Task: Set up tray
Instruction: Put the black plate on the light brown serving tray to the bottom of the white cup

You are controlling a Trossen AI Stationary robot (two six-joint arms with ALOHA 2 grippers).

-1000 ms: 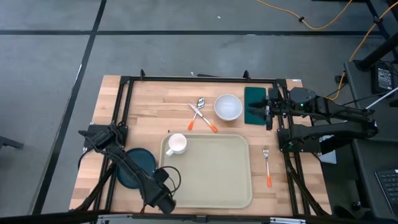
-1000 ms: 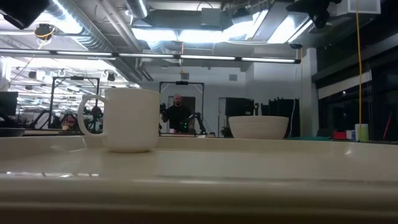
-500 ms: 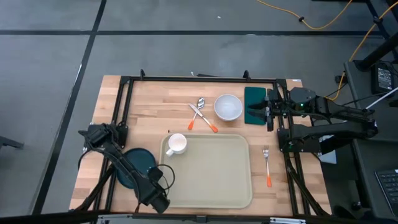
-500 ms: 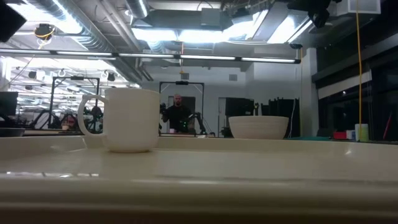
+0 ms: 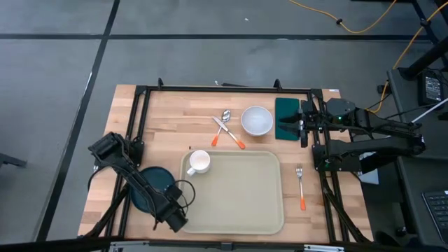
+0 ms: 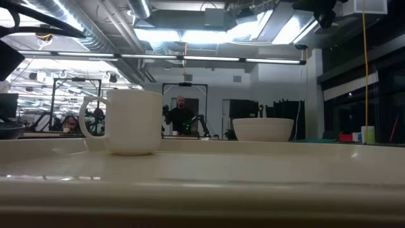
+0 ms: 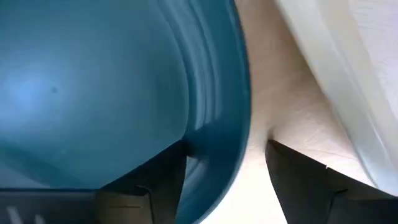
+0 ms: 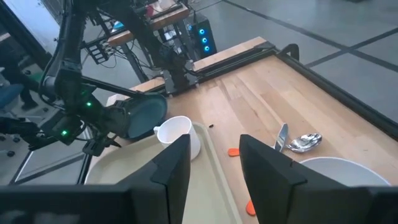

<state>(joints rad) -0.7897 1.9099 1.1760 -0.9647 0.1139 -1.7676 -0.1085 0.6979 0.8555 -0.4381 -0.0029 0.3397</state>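
Note:
The beige tray (image 5: 238, 199) lies at the table's near middle, with a white mug (image 5: 199, 162) standing in its far left corner. A dark teal plate (image 5: 150, 183) rests on the wood just left of the tray. My left gripper (image 5: 173, 218) is open at the plate's near edge. In the left wrist view (image 7: 227, 146) one finger is over the plate's inside and the other over the wood outside its rim (image 7: 233, 93). My right gripper (image 5: 302, 126) waits open above the dark green napkin (image 5: 285, 117) at the far right. My left gripper stands astride the teal plate's near rim (image 7: 239, 118), one finger (image 7: 155, 174) inside and one finger (image 7: 298, 180) outside, coming down from the table's left side. Whether either finger touches the plate, I cannot tell.
A white bowl (image 5: 257, 120) sits beyond the tray. A spoon and a knife with orange handles (image 5: 225, 127) lie crossed to its left. An orange-handled fork (image 5: 300, 186) lies right of the tray. A black frame (image 5: 224, 89) borders the table. A person (image 6: 180, 117) stands far behind.
My left gripper has come down a little at the plate's near edge. The right arm and all the tableware have kept still.

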